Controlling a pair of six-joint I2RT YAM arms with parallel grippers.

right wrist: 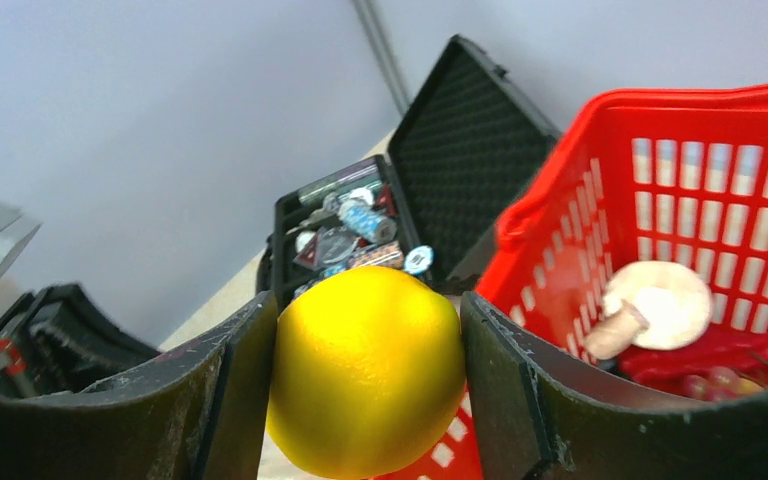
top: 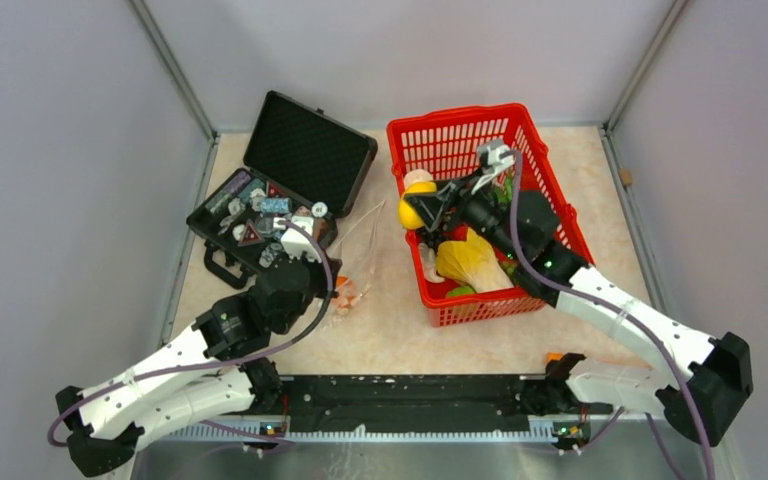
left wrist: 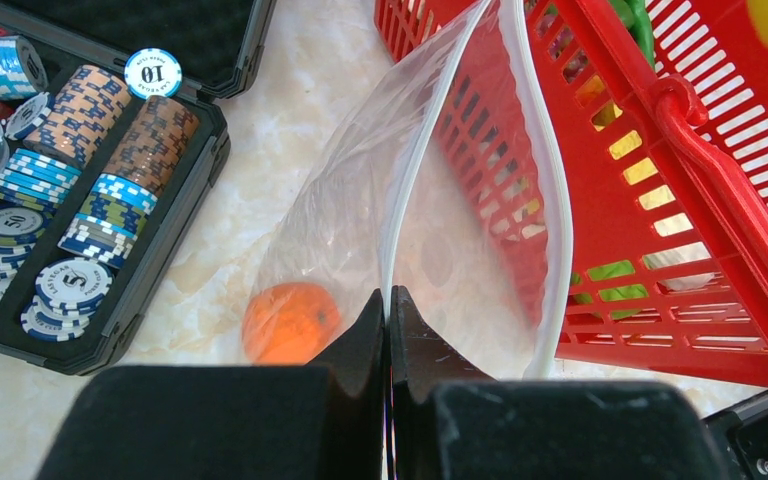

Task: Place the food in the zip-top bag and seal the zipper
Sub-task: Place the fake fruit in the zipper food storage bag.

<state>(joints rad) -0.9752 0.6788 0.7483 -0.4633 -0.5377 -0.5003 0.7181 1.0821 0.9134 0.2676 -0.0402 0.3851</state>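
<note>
The right claw (right wrist: 365, 315) is clamped on the lemon (right wrist: 365, 385), one finger on each side, raised over the left rim of the basket (top: 457, 114). Just left of the basket, on the table (top: 390, 330), lies the bag (left wrist: 360, 180) with an orange (left wrist: 290, 322) already inside. The left claw (left wrist: 388, 300) is pinched tight on the bag's lip at the zipper (left wrist: 550, 230), whose two strips part into a long loop beside the basket wall.

The step in hand looks like carrying the lemon to that loop. To do it well, lift clear of the basket rim before moving left, then come down squarely between the two strips, not onto either one. Release low, so the lemon slides towards the orange instead of bouncing off the film. The left claw should hold the lip raised and steady throughout. A mushroom (right wrist: 660, 300) lies in the basket, so sealing seems some way off.
</note>
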